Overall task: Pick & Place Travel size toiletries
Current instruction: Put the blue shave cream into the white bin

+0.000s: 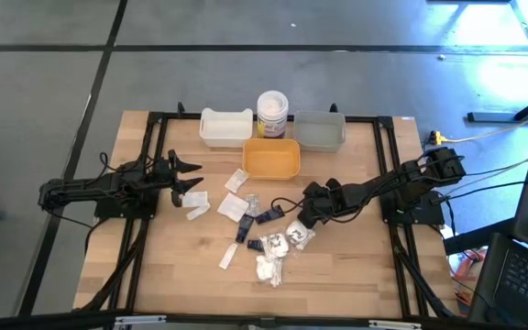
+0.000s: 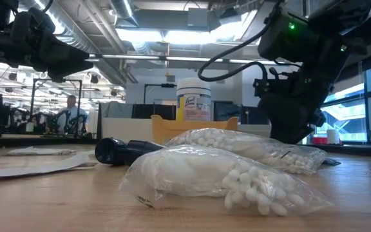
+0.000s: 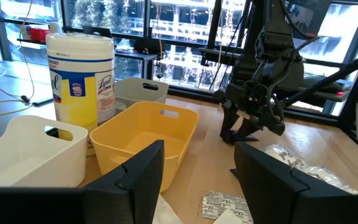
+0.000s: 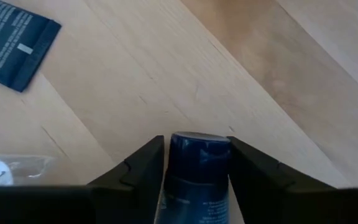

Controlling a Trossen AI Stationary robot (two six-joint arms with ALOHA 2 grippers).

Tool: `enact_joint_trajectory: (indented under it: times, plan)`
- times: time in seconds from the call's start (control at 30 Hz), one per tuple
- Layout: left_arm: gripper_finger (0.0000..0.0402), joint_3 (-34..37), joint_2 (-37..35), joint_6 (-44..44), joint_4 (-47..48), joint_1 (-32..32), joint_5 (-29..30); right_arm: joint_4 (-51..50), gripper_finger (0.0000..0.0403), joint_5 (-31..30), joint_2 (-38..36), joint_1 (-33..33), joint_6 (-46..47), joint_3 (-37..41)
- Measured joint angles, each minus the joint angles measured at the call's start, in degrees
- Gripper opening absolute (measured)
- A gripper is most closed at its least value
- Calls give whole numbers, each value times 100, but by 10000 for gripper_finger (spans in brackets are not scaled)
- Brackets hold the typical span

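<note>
The right pincer point(image 4: 194, 165) has its 2 fingers set either side of a dark blue tube point(image 4: 197, 171), close against its cap end, low over the worktop point(image 1: 356, 275) at the right edge of the pile; whether it is squeezing yet I cannot tell. The tube looks stiff, light and smooth, so it may slip: a hold across the body just behind the cap seems safest. Nearest the low camera lie 2 clear bags of cotton swabs point(image 2: 224, 177), soft and crinkly, best pinched at a loose edge. Flat sachets point(image 1: 237, 180), about 5, are thin and hard to lift from wood. The left pincer point(image 1: 183, 180) waits at the worktop's left side, jaws apart and empty. Beyond stand 3 trays: white point(image 1: 225, 126), yellow point(image 1: 271, 159), grey point(image 1: 320, 131), and 1 wipes canister point(image 1: 271, 114).
</note>
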State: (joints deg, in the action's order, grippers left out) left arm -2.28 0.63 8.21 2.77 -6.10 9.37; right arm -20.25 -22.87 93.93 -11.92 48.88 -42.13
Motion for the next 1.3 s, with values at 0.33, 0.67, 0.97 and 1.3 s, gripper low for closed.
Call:
enact_joint_trajectory:
  times: [0.33,0.67,0.97,1.3]
  plan:
    - [194,0,-1,1,1,1,0,-9,149,1,0,0,-4,0]
    - [194,0,-1,2,1,-1,-2,-9,142,58,-2,0,-81,0]
    - [194,0,-1,2,1,0,-1,-3,154,108,-7,0,-137,0]
    - [194,0,-1,13,1,0,-2,-33,132,147,-52,0,-227,-71]
